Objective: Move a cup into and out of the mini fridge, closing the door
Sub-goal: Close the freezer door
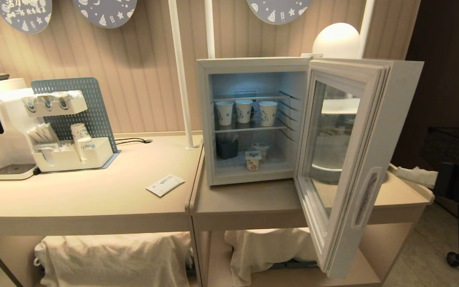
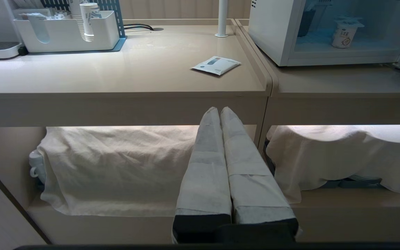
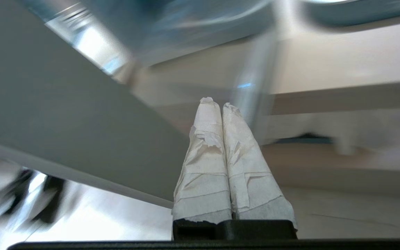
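While the mini fridge [image 1: 253, 119] is seen at the tabletop's [image 1: 253, 203] back edge with its door [image 1: 345, 159] swung wide, three cups [image 1: 245, 111] are kept on its upper shelf; both the left pincer [image 2: 219, 110] and right pincer [image 3: 214, 104] are clenched, empty.

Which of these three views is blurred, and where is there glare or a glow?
The right wrist view is smeared with motion blur, only the right hand sharp; the left wrist view is crisp, with a bright band under the counter; the head view is sharp, with a bluish glow inside the fridge, reflections in the door glass and a lit lamp behind.
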